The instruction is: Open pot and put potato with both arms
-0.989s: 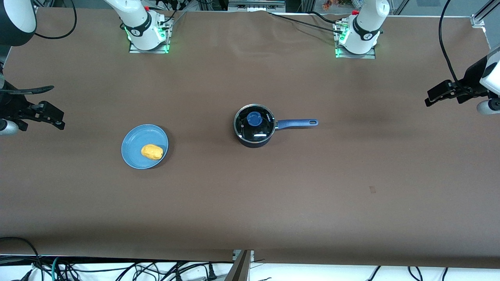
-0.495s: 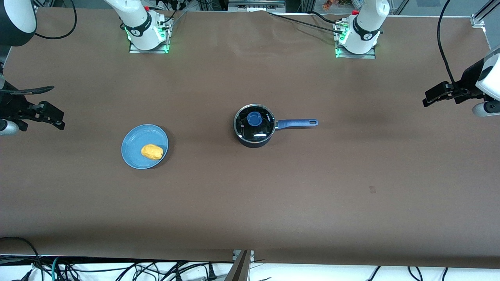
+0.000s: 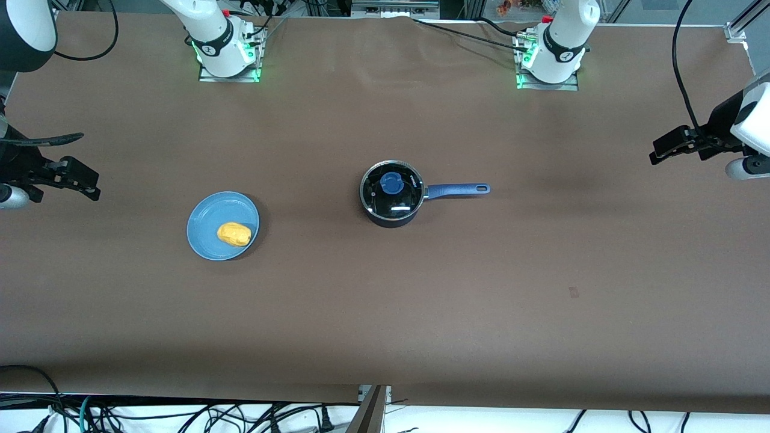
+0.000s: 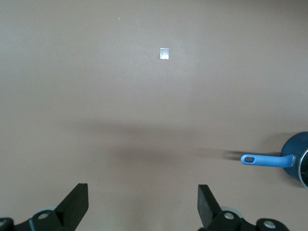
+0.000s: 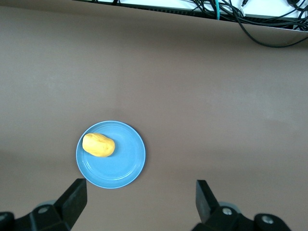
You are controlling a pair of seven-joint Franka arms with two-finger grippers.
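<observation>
Hanging high over the right arm's end of the tabletop (image 3: 385, 313), the right hand (image 3: 90, 180) shows at the front view's edge, holding nothing. Its wrist view shows both black fingers (image 5: 72, 199) spread wide apart, with bare brown surface between them.

The light-blue plate (image 3: 207, 231) lies flat on the tabletop, toward the right arm's end and somewhat nearer the front camera than the pot. The potato (image 3: 234, 234), a lumpy yellow-orange oval, rests on the plate, off centre, close to the part of the rim that faces the pot. The right wrist view shows the same: potato (image 5: 98, 145) on the plate (image 5: 120, 168), both well clear of the hand.

The pot (image 3: 391, 193) stands upright near the middle of the tabletop, well apart from the plate. A glass lid (image 3: 403, 198) with a blue knob (image 3: 391, 182) sits closed on its mouth. Its straight blue handle (image 3: 457, 190) points toward the left arm's end of the tabletop, the hole at its tip visible. Nothing touches the pot.

The left hand (image 3: 662, 150) hangs over the left arm's end of the tabletop, well apart from the pot's handle and empty. Its wrist view shows the fingers (image 4: 77, 204) spread wide, the handle tip (image 4: 262, 160) and a sliver of the pot in the distance. A small pale mark (image 3: 574, 292) lies on the tabletop, nearer the front camera than the handle.
</observation>
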